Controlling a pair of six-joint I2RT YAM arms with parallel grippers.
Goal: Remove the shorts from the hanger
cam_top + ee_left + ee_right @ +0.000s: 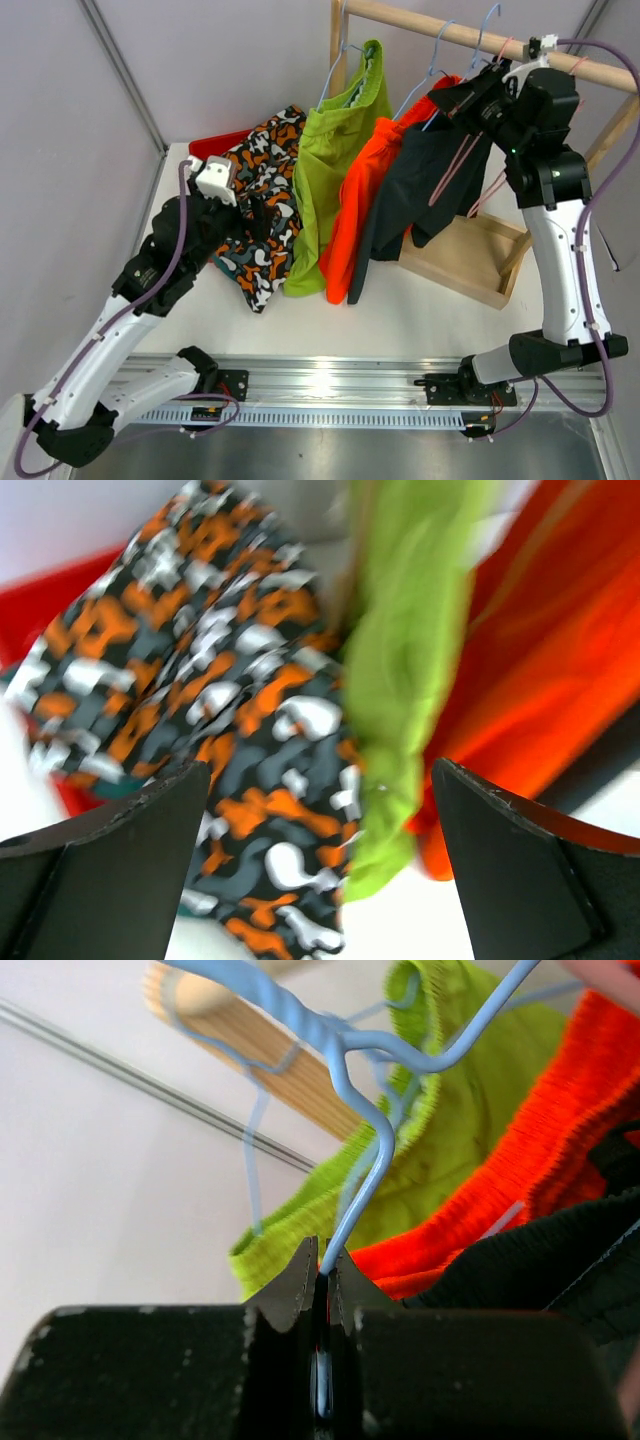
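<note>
Right gripper (322, 1260) is pinched tight on the thin blue wire hanger (358, 1185), just below its twisted neck, up by the round wooden rod (470, 38). I see the dark navy shorts (440, 170) hanging limp right beside those fingers. The ribbed-waist bright orange shorts (362, 195) and lime green shorts (335, 150) hang further along. My left gripper (320, 780) is spread wide, high over the table (420, 310), with the mottled camouflage shorts (240, 710) crumpled just ahead of it.

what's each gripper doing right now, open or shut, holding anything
left gripper: open, holding nothing, facing the camouflage shorts
right gripper: shut on the blue hanger
</note>
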